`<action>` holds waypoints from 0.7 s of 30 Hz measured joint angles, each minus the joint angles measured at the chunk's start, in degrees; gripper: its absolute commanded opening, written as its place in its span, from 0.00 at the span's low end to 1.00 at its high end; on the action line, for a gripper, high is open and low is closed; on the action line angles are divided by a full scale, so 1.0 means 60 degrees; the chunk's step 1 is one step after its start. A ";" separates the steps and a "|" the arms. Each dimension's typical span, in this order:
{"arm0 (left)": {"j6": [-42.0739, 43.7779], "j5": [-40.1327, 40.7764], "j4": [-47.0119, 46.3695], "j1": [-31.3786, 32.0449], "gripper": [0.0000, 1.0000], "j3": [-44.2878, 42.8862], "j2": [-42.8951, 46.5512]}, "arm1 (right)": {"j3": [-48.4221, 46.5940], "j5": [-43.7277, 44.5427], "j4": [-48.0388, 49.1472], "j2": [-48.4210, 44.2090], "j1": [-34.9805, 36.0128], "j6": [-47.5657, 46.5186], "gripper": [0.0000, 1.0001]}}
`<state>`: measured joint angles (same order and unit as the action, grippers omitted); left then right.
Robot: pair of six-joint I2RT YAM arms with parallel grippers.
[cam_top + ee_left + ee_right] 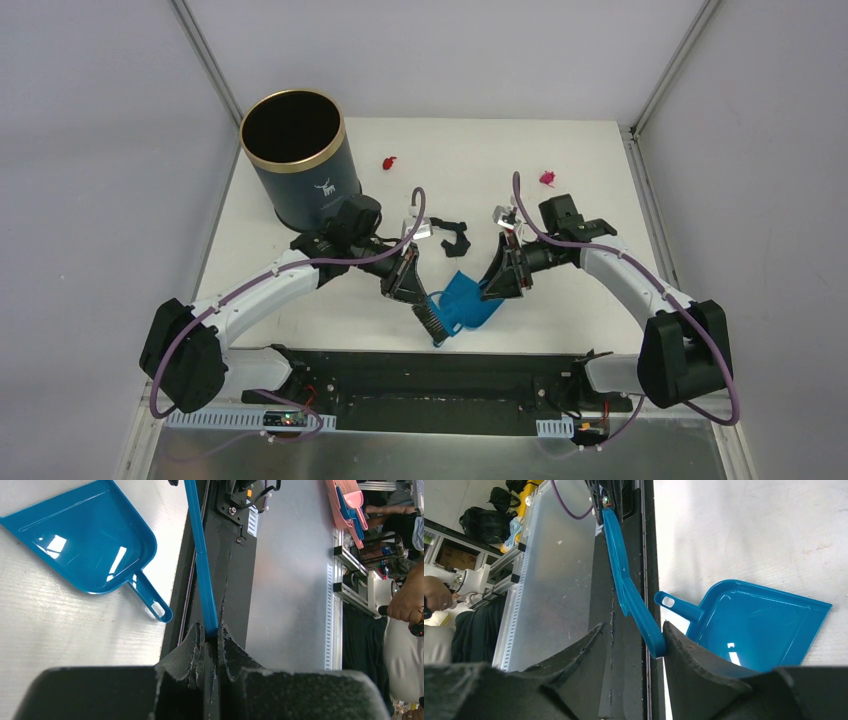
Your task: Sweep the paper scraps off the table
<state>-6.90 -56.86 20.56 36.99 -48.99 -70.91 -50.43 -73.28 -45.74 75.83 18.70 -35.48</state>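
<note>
Paper scraps lie on the white table [600, 200]: a red one [388, 161] by the bin, a magenta one [547, 178] at the right, and black bits [452, 236] between the arms. My left gripper [410, 293] [210, 627] is shut on the blue brush [432, 322] [200, 555], whose black bristles hang near the front edge. The blue dustpan [472, 300] [85, 535] [759, 625] lies flat on the table between the grippers. My right gripper [497, 288] [633, 625] is open. The brush's rounded free end [616, 555] rests against one finger, with a gap to the other.
A dark navy gold-rimmed bin [310, 185] stands at the back left, just behind the left arm. The black rail [430, 365] runs along the table's front edge under the brush. Grey walls enclose the table on three sides.
</note>
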 measured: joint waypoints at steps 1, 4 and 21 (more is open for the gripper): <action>-0.0004 0.0000 0.0000 -0.0029 0.00 0.0000 -0.0004 | 0.0000 -0.0058 0.0007 -0.0004 0.0000 0.0018 0.46; -0.0015 0.0000 -0.0004 -0.0062 0.00 0.0000 -0.0018 | 0.0058 -0.0219 0.0339 -0.0098 0.0000 0.0382 0.43; -0.0812 0.0310 -0.0463 -0.0747 0.00 0.0004 -0.0641 | 0.0426 -0.0342 0.1796 -0.0506 0.0117 0.1730 0.33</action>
<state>-11.77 -55.00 17.78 32.51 -48.97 -74.76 -47.88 -75.33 -34.96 72.79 19.40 -25.10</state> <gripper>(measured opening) 0.054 0.305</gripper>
